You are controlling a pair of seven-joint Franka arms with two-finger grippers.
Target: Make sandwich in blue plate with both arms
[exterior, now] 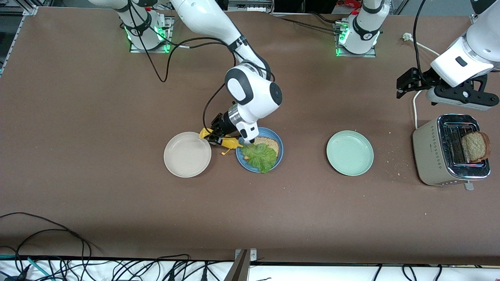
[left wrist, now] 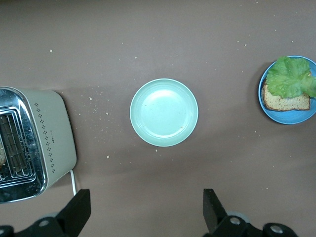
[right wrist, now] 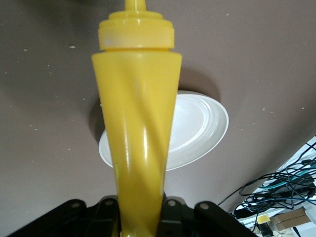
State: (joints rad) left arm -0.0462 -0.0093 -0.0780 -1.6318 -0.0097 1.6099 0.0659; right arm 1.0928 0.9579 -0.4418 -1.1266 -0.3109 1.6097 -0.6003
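The blue plate [exterior: 242, 164] sits mid-table and holds one brown toast slice [exterior: 269, 143] with a ruffled green lettuce leaf [exterior: 259, 156] on top. My right gripper [exterior: 217, 134] hovers beside this plate, toward the beige plate [exterior: 187, 154], shut on a tilted yellow squeeze bottle [exterior: 233, 143]. The right wrist view shows the yellow bottle [right wrist: 138, 123] clamped in the right gripper [right wrist: 140, 217]. A second toast slice [exterior: 474, 146] stands in the toaster [exterior: 433, 156]. My left gripper [exterior: 404, 84] hangs open and empty beside the toaster. In the left wrist view the left gripper [left wrist: 146, 212] is wide open.
A mint-green plate [exterior: 349, 153] lies between the blue plate and the toaster, also seen as the mint plate [left wrist: 164, 112] in the left wrist view, where the toaster [left wrist: 49, 133] and blue plate [left wrist: 291, 117] show too. A white cable [exterior: 415, 105] runs by the toaster.
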